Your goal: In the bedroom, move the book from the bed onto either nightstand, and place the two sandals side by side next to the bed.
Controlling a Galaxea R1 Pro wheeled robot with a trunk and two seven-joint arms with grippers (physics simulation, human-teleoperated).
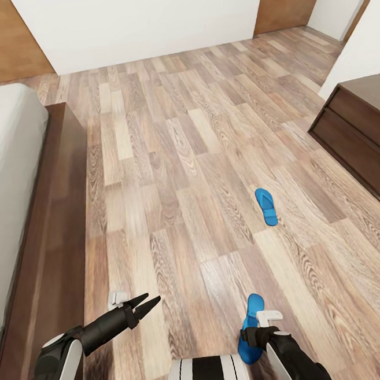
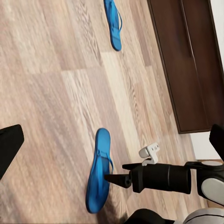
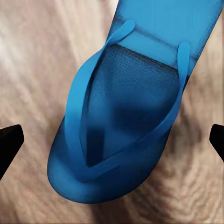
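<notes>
Bedroom, plank floor — items as they lie now.

Near sandal: flat on the floor just ahead of my base, toe end directly under my right gripper. In the right wrist view the strap and toe sit between my two dark fingers, which are spread wide to either side and touching nothing. The left wrist view has the same gripper low beside the sandal, not yet closed on it.

Far sandal: alone on open floor further ahead and to my right, well apart from the first and nearer the long cabinet than the bed.

Bed: along my left, pale mattress on a dark frame.

Left gripper: held out over bare floor beside the bed frame, fingers parted, empty.

Progress, as I judge it — early. Neither sandal is beside the bed, and the pair is not together. The step in hand looks like the first pickup. Both placements remain, and the book's move to a nightstand cannot be checked from here.
</notes>
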